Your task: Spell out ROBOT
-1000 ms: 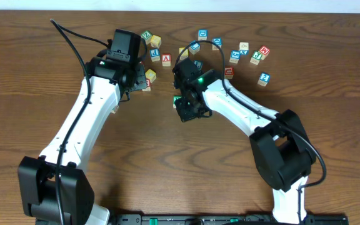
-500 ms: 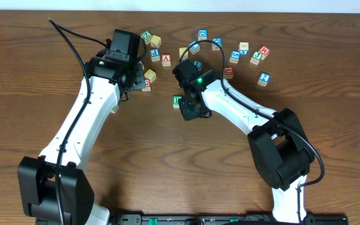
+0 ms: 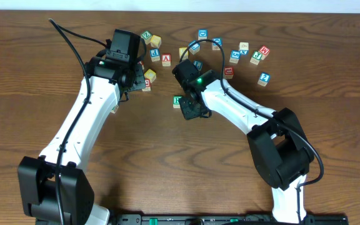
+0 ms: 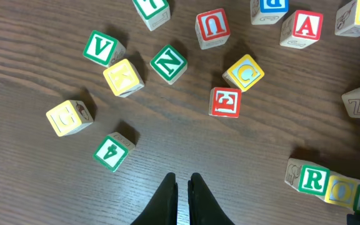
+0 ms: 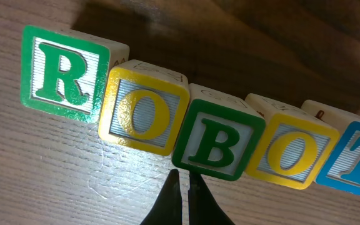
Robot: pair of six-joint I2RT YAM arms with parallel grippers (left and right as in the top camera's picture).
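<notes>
Row of five blocks [image 5: 144,115] reads ROBOT, faces up and touching side by side on the table [image 5: 55,175]; right gripper [image 5: 184,178] closed, empty, tips just beside the B block [image 5: 217,140]; left gripper [image 4: 181,181] closed, empty, over loose blocks [image 4: 169,62].

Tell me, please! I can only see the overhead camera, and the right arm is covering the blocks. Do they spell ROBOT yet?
Observer: Yes. The right wrist camera shows the R cube, first O cube, B cube, second O cube and T cube side by side in one row.
Operator: Is the right tool holding one?
Observer: No. The right tool is shut and empty, its tips close to the B cube.
Operator: What about the left tool?
Observer: The left tool is shut as well, above bare table, with a green 4 cube nearby.
</notes>
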